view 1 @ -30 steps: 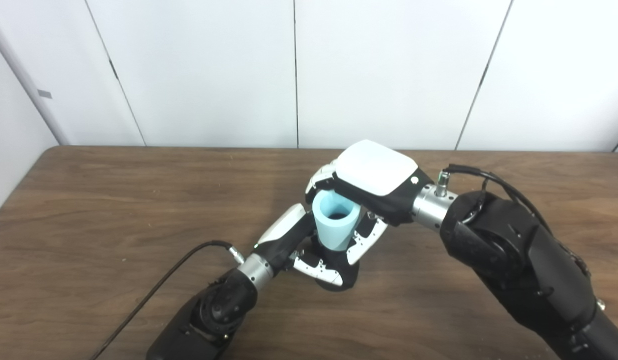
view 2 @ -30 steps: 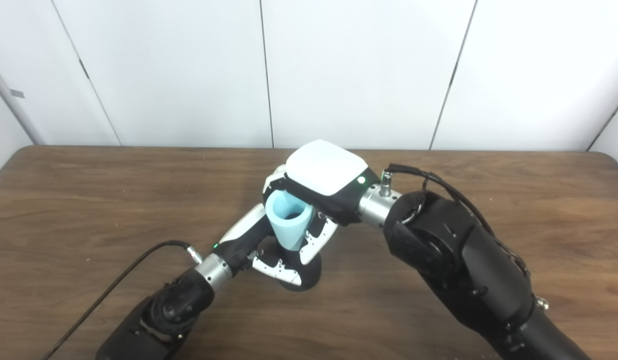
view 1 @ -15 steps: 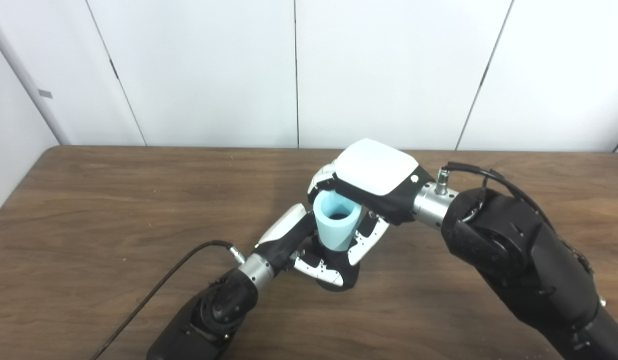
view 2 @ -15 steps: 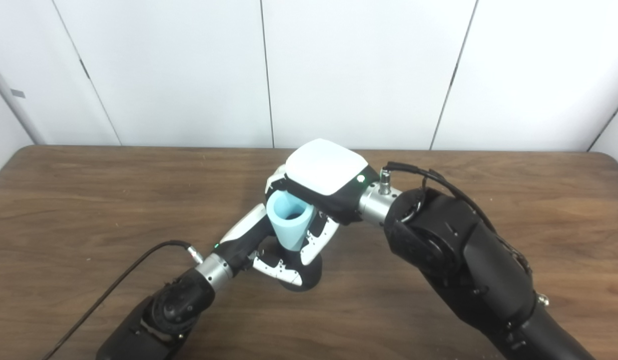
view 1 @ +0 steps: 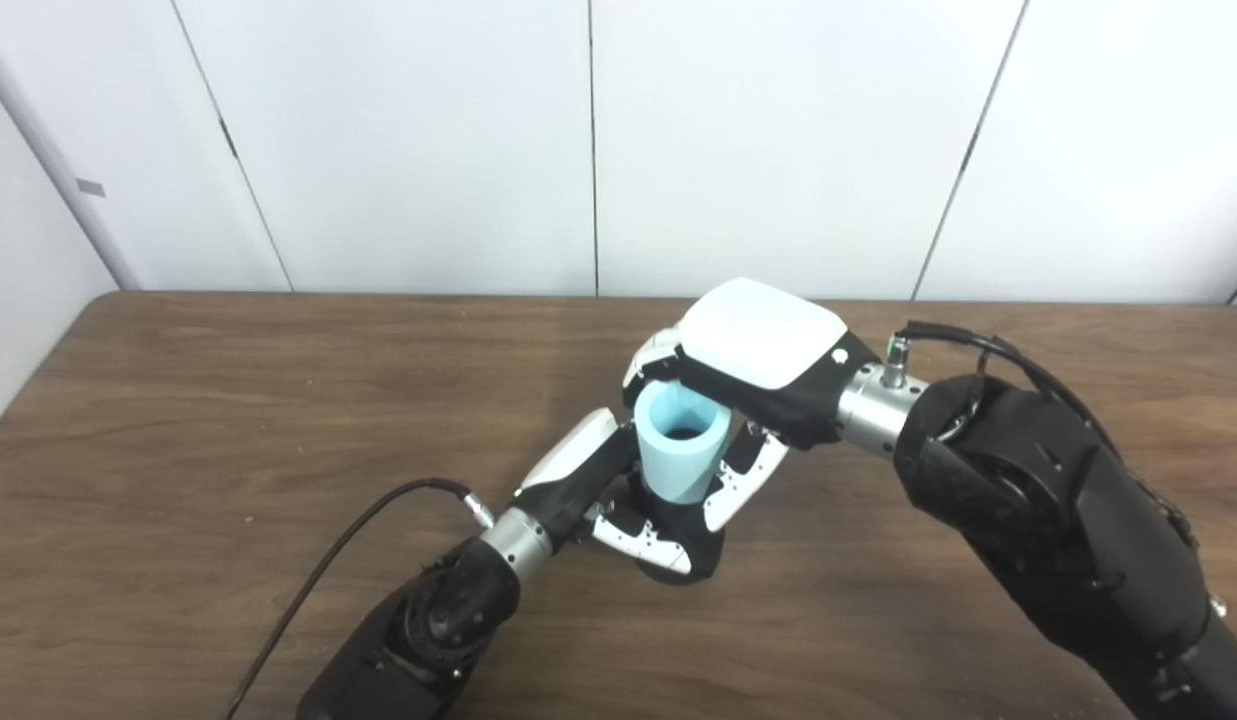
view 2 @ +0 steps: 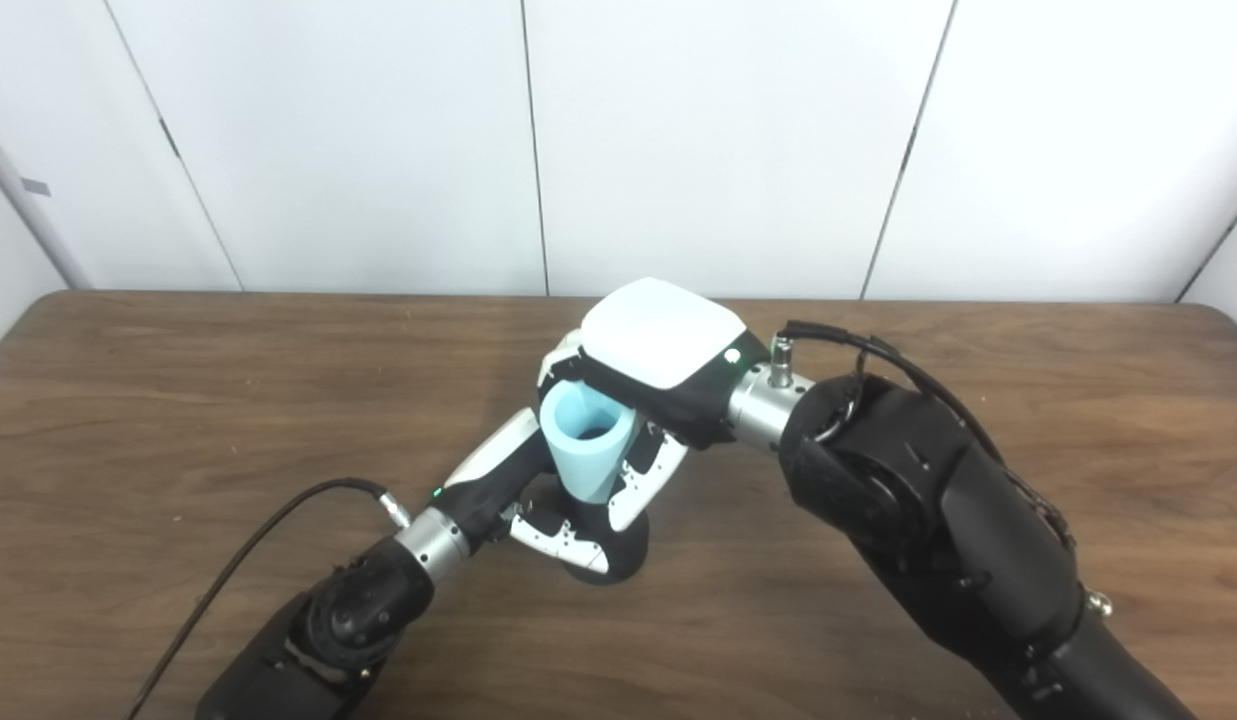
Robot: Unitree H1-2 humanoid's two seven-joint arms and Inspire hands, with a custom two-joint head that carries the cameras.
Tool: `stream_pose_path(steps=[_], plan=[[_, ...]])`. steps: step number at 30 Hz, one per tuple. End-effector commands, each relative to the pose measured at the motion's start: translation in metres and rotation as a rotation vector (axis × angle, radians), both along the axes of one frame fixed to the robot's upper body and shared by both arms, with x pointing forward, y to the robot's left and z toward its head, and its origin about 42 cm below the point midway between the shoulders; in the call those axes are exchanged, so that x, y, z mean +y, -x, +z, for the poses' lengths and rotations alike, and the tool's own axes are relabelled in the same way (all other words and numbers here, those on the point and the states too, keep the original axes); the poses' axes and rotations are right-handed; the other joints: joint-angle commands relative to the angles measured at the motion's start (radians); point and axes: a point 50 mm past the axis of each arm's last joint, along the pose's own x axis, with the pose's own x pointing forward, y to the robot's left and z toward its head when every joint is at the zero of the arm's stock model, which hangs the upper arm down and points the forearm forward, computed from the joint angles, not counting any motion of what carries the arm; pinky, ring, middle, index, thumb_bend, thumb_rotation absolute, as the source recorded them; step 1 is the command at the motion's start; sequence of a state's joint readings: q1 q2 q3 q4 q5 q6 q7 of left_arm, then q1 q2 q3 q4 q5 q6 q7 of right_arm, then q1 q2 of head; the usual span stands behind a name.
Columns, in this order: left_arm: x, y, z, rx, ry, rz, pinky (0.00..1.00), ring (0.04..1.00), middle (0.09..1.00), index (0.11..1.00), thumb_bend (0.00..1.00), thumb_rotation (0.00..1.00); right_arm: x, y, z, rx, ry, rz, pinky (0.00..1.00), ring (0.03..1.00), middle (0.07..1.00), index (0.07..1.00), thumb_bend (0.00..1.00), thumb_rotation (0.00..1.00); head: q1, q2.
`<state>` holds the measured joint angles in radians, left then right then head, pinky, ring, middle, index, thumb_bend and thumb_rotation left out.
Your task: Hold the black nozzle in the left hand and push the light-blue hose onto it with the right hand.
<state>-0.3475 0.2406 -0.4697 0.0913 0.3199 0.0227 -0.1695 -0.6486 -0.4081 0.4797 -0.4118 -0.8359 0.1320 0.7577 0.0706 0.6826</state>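
I am looking down from the head cameras at a dark brown wood-grain table (view 1: 228,420) that is filling the lower part of both views, its far edge meeting a plain white panelled wall (view 1: 428,140) with thin dark vertical seams; at the far left a pale corner post is slanting down to the table's rounded corner, and the table's right far corner is showing in the right eye view. Both arms are reaching in from the near edge and meeting a little right of the table's middle. My left hand (view 1: 618,500) is sitting low, its fingers curled closed around the black nozzle (view 1: 690,562), which is standing on the table surface with only its dark base showing below the fingers. My right hand (view 2: 650,385) is coming in from above and the right, white back plate facing up, its fingers part open around the light-blue hose (view 1: 682,452). The hose is standing nearly upright directly over the nozzle, its open dark mouth facing up towards the cameras and its lower end going down between the fingers of the left hand; I cannot tell how far it is seated on the nozzle. A black cable (view 1: 318,590) is trailing from the left wrist across the wood towards the near left edge.
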Motion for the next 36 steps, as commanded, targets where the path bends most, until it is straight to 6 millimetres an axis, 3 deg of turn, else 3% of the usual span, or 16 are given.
stream_pose_path(steps=[1, 12, 22, 25, 31, 36], plan=[[0.023, 0.015, -0.048, 0.193, -0.196, 0.040, 0.28, 0.355, 0.479, 0.484, 0.53, 0.00, -0.021, -0.004, -0.022, 0.111, 0.144, -0.070, 0.63, 0.742, 0.788, 0.690, 0.81, 0.45, 0.000, 0.001], [0.023, 0.015, -0.048, 0.194, -0.198, 0.040, 0.28, 0.354, 0.477, 0.485, 0.53, 0.00, -0.026, -0.005, -0.009, 0.103, 0.158, -0.120, 0.62, 0.739, 0.793, 0.709, 0.82, 0.46, 0.000, 0.001], [0.023, 0.015, -0.049, 0.191, -0.200, 0.036, 0.28, 0.355, 0.480, 0.482, 0.53, 0.00, -0.025, 0.001, -0.011, 0.058, 0.083, -0.072, 0.62, 0.732, 0.780, 0.699, 0.82, 0.44, 0.002, 0.000], [0.022, 0.015, -0.049, 0.190, -0.200, 0.035, 0.29, 0.359, 0.481, 0.482, 0.53, 0.00, -0.024, 0.003, -0.008, 0.029, 0.012, -0.026, 0.61, 0.726, 0.773, 0.694, 0.81, 0.43, 0.001, 0.000], [0.022, 0.014, -0.050, 0.192, -0.194, 0.032, 0.28, 0.356, 0.479, 0.483, 0.53, 0.00, -0.026, 0.007, 0.000, -0.149, -0.331, 0.135, 0.63, 0.732, 0.790, 0.742, 0.80, 0.29, 0.002, 0.000], [0.022, 0.014, -0.050, 0.189, -0.194, 0.031, 0.28, 0.358, 0.479, 0.483, 0.53, 0.00, -0.030, 0.010, -0.002, -0.256, -0.493, 0.184, 0.66, 0.787, 0.873, 0.868, 0.79, 0.26, 0.002, -0.001]])
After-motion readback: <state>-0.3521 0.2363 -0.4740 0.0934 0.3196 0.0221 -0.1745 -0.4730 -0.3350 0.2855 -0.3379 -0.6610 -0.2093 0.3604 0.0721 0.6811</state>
